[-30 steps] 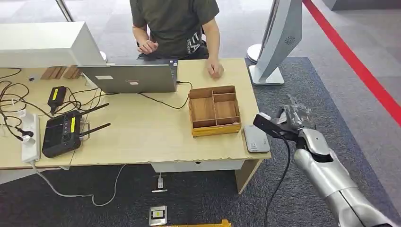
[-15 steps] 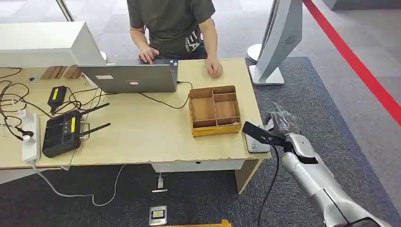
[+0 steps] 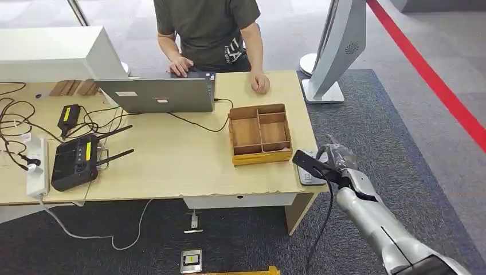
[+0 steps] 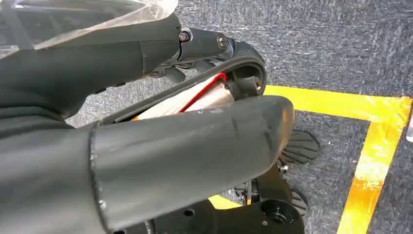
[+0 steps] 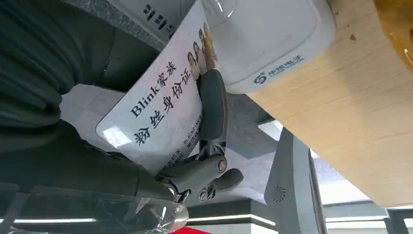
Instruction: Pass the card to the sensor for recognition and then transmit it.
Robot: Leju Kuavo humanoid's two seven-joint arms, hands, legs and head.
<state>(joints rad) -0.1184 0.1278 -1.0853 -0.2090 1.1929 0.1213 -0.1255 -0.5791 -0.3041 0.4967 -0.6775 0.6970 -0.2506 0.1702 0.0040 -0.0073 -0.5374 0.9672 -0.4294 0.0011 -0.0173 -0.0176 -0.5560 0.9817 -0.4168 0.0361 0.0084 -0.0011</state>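
right robot hand (image 5: 146, 161) is grasping the ID card (image 5: 156, 109) | card's long axis is pointing at the white card reader (image 5: 265, 41), overlapping its edge | wooden tray (image 3: 259, 133) is lying beside on the table (image 3: 172, 160)

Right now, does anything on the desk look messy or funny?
Yes: the black cables on the table's far left lie in a tangled heap, and the white card reader sits at the right edge.

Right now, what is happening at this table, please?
The robot's right hand holds a printed card next to the white card sensor at the table corner; a dark finger lies across the card's face. Whether the card touches the sensor is unclear. Across the table, a person works at a laptop. The wooden tray looks empty.
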